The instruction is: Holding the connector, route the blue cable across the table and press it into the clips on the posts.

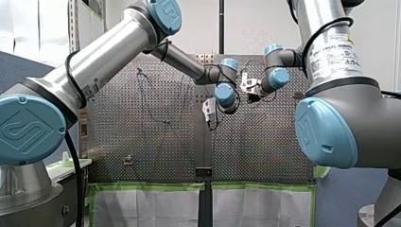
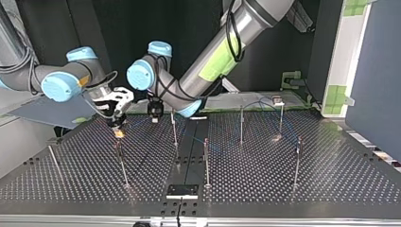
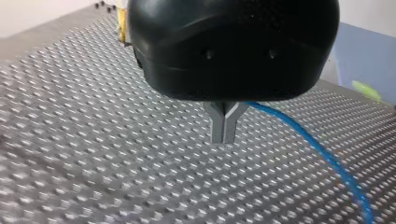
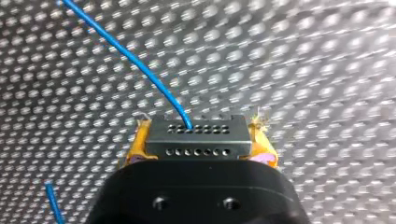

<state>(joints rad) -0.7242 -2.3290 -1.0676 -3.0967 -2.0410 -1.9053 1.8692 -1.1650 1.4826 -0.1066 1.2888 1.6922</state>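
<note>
Top view takes in the perforated table [image 2: 302, 189], the largest thing here, with several thin posts [image 2: 206, 161] standing upright and well apart across it. My left arm [image 2: 222, 47] slants down from the far right of that view and my right arm [image 2: 28, 75] comes in from its left; both reach to the far left part of the table. My left gripper [image 2: 154, 119], black, points down low over the holes, just left of one far post. My right gripper [image 2: 118, 128] hangs near it, further left, also low over the surface. In the left wrist view the grey metal fingers [image 3: 225, 126] are closed tip against tip. The blue cable [image 3: 322, 154] comes out from under the black housing right beside their root and runs away over the table; whether it is pinched between them I cannot tell. In the right wrist view the yellow pads [image 4: 264, 147] are closed on the connector [image 4: 196, 140], a dark block with two rows of small holes that sits squarely between them. The cable enters the connector's top face and arcs off across the perforated surface, and another short stretch of it shows beside the gripper body.
</note>
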